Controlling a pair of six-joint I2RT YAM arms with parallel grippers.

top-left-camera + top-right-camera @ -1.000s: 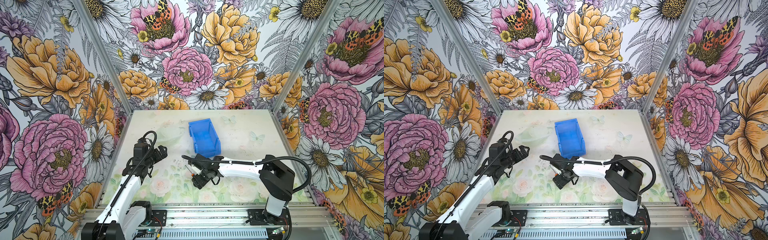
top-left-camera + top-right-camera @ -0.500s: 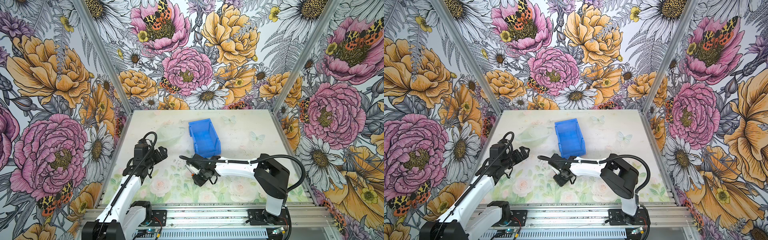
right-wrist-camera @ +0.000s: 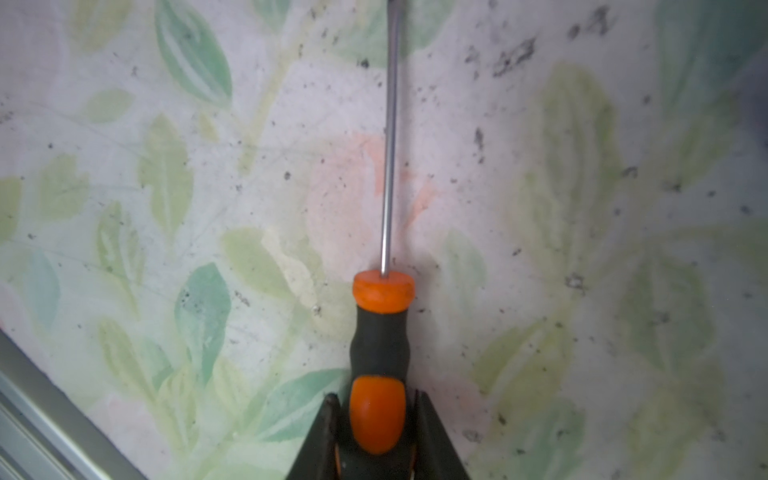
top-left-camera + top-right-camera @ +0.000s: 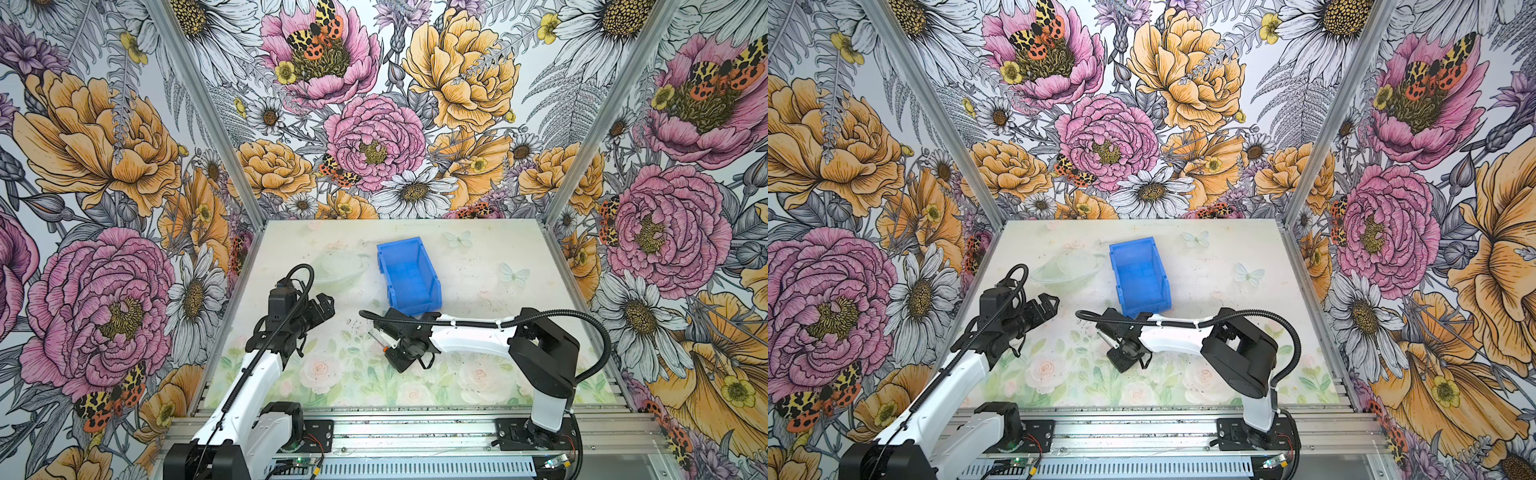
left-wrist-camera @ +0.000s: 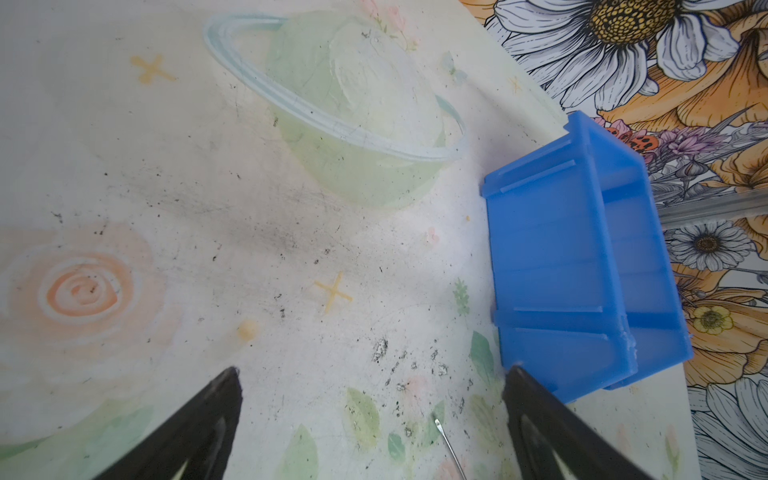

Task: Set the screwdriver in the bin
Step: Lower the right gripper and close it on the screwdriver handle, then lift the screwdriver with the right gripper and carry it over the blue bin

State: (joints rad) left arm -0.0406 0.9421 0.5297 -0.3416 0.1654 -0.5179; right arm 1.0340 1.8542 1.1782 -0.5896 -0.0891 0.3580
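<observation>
The screwdriver [image 3: 380, 345] has an orange-and-black handle and a thin metal shaft, and it lies on the mat in front of the bin. My right gripper [image 3: 377, 399] is shut on the rear of the handle, with one finger on each side. In both top views that gripper [image 4: 392, 349] [image 4: 1117, 347] sits low over the mat, and the shaft [image 4: 378, 338] pokes out to its left. The blue bin [image 4: 409, 276] [image 4: 1140, 276] [image 5: 582, 270] stands just behind it, with nothing inside. My left gripper [image 4: 326, 305] [image 5: 372, 374] hovers open to the left, holding nothing. The screwdriver's tip [image 5: 446, 440] shows between its fingers.
The floral mat [image 4: 332, 374] carries only flat prints and dark scuffs. An aluminium rail [image 4: 395, 428] runs along the table's front edge and shows in the right wrist view as a metal strip [image 3: 41, 395]. Flowered walls enclose the back and both sides.
My right gripper has closed onto the screwdriver's handle, and that arm has shifted slightly left. The left arm and the bin have not moved.
</observation>
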